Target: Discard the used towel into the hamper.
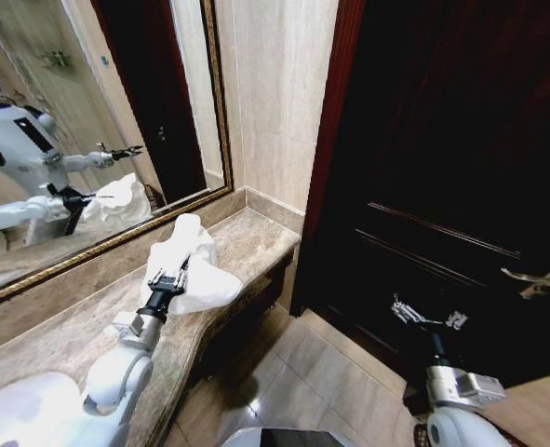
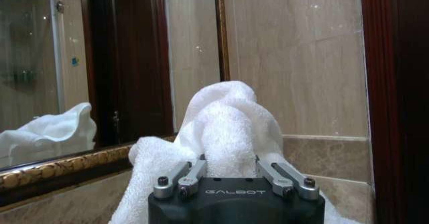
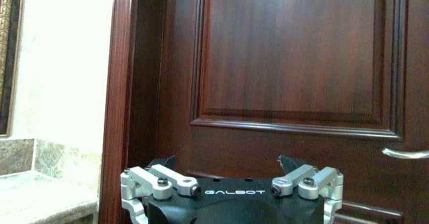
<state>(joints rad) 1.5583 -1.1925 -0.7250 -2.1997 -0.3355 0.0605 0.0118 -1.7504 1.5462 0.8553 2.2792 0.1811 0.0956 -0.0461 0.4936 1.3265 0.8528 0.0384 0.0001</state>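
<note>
The left gripper (image 1: 173,277) is seen clamped on a white towel (image 1: 189,261) above the marble counter (image 1: 256,240), its fingers (image 2: 190,171) pressed into the cloth. The towel is bunched and stands tall, its long axis running from the jaws up and away toward the gold-framed mirror (image 1: 88,140); its lower folds hang free above the counter's edge. The right gripper (image 1: 428,317) is held spread wide, empty, before the dark wooden door (image 3: 295,58), near the door handle (image 1: 540,279).
</note>
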